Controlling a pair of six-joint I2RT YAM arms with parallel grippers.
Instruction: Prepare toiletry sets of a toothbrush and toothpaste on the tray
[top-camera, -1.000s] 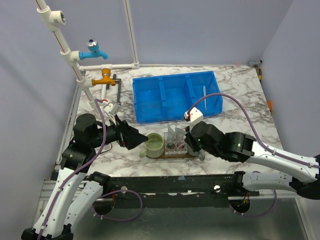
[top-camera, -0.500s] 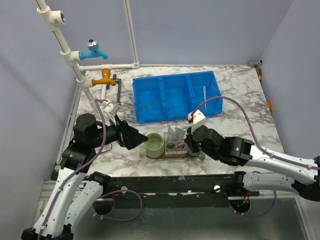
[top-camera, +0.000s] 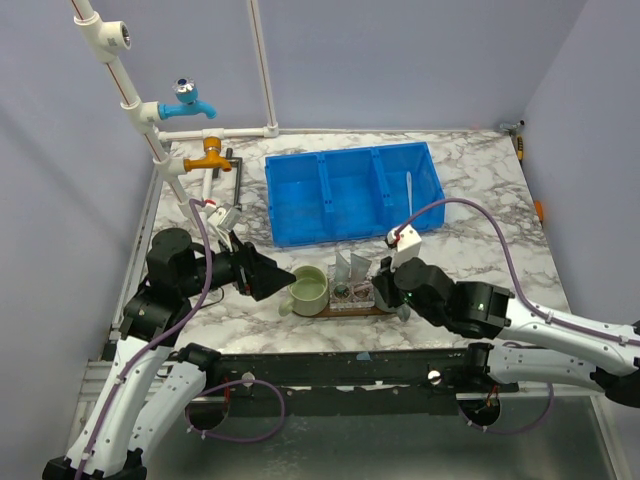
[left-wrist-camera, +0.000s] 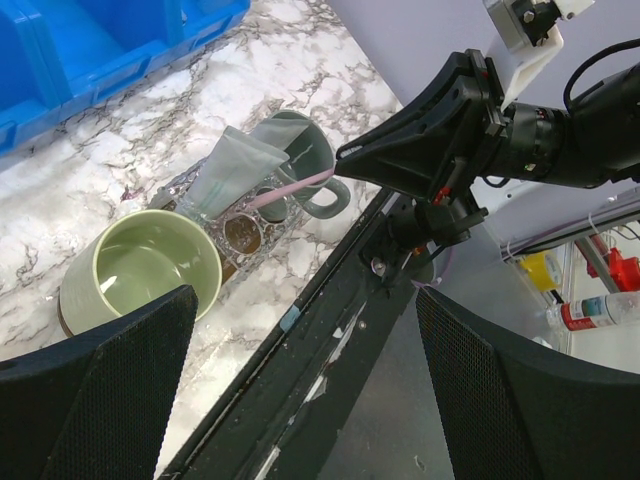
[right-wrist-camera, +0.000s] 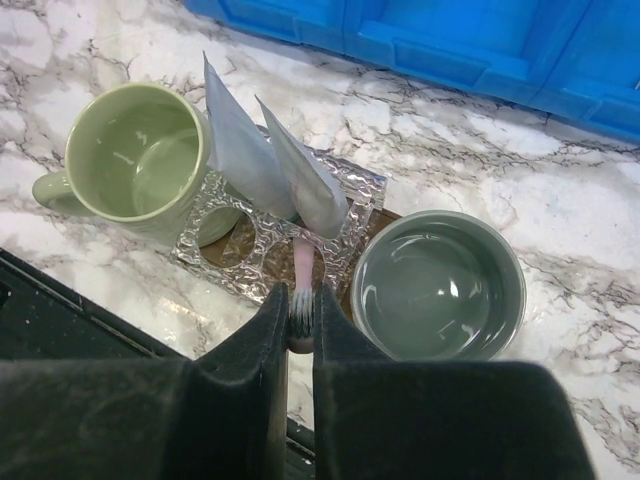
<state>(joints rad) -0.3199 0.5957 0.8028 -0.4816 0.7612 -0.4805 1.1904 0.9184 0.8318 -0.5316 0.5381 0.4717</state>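
You were mid-placement: your right gripper was pinched on the pink brush, whose far end sat at the foil holder on the tray, beside 2 tubes. Next, I judged, you had to seat it in a hole (the tubes crowded it). Your left gripper hung wide open by the green mug. 1 pale brush lay in the bin.

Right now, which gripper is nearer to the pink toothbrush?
Right. The right gripper is shut on the near end of the pink toothbrush. The left gripper is open and apart from it, on the other side of the light-green mug.
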